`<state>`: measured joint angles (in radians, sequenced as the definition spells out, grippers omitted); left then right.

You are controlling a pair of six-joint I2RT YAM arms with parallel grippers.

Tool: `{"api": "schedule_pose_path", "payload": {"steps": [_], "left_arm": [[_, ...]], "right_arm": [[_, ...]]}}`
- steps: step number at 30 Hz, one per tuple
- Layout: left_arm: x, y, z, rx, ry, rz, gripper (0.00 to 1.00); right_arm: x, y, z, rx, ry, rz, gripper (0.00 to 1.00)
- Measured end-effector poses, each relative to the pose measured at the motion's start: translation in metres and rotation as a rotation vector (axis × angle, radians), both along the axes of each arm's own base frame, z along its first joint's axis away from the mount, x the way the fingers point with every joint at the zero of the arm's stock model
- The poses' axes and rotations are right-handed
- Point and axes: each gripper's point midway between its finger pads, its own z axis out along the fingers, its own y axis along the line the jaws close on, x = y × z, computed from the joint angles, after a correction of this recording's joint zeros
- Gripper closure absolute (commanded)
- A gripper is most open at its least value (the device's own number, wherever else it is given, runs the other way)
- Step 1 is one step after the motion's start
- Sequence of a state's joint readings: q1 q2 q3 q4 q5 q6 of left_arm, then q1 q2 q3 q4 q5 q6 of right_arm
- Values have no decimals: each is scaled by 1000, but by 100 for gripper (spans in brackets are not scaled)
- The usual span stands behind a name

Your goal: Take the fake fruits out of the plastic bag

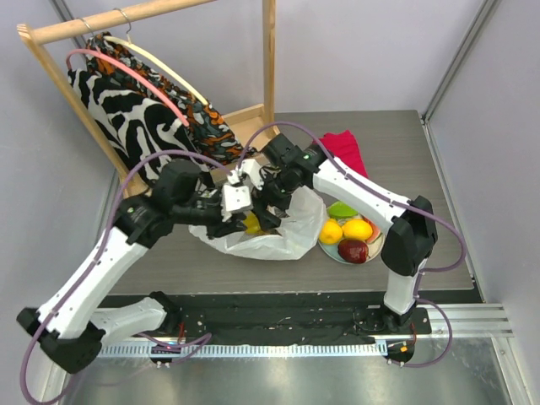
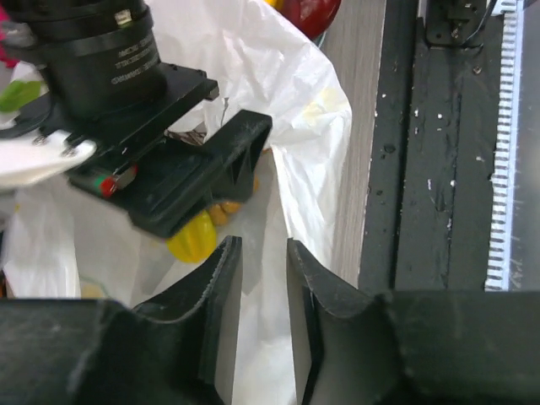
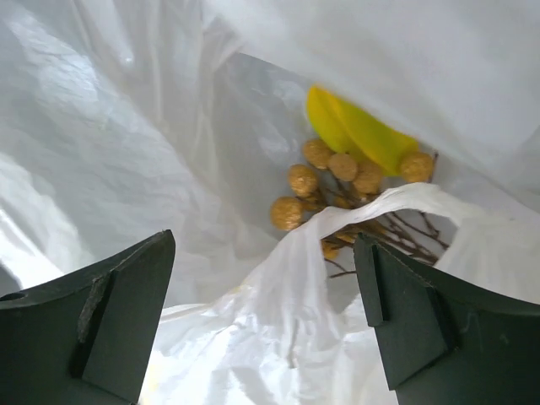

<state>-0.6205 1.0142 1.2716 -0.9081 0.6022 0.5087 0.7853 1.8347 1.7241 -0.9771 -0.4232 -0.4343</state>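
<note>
The white plastic bag (image 1: 291,236) lies crumpled mid-table, its mouth toward both grippers. Inside it I see a yellow fruit (image 3: 354,131) and a brownish grape-like cluster (image 3: 337,181); the yellow one (image 2: 194,236) also shows in the left wrist view. My right gripper (image 3: 263,245) hangs wide open over the mouth, a fold of bag film (image 3: 337,253) rising between its fingers. My left gripper (image 2: 261,253) is at the bag's near rim, its jaws a narrow gap apart with nothing between them. Two lemons (image 1: 344,229), a dark red apple (image 1: 353,251) and a green piece (image 1: 341,209) sit on a plate (image 1: 377,246).
A folded red cloth (image 1: 342,145) lies behind the plate. A wooden rack (image 1: 270,59) with patterned garments (image 1: 135,110) stands at the back left. The black base rail (image 1: 278,316) runs along the near edge, close to the bag.
</note>
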Motion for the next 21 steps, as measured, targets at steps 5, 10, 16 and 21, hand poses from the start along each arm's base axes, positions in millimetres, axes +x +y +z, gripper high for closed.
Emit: {"api": "schedule_pose_path", "payload": {"steps": [5,10,16,21], "left_arm": [[13,-24,-31,52,2,-18,78],[17,-32,-58,96,-30,-10,75],[45,-35,-99,207,-68,50,51],[64,-25,-127,295,-29,89,35]], "right_arm": [[-10,-3,9,18,84,-57,4],[-2,-15,20,15,122,-188,4],[17,-38,38,45,132,-383,4],[-1,-57,37,55,149,-455,4]]}}
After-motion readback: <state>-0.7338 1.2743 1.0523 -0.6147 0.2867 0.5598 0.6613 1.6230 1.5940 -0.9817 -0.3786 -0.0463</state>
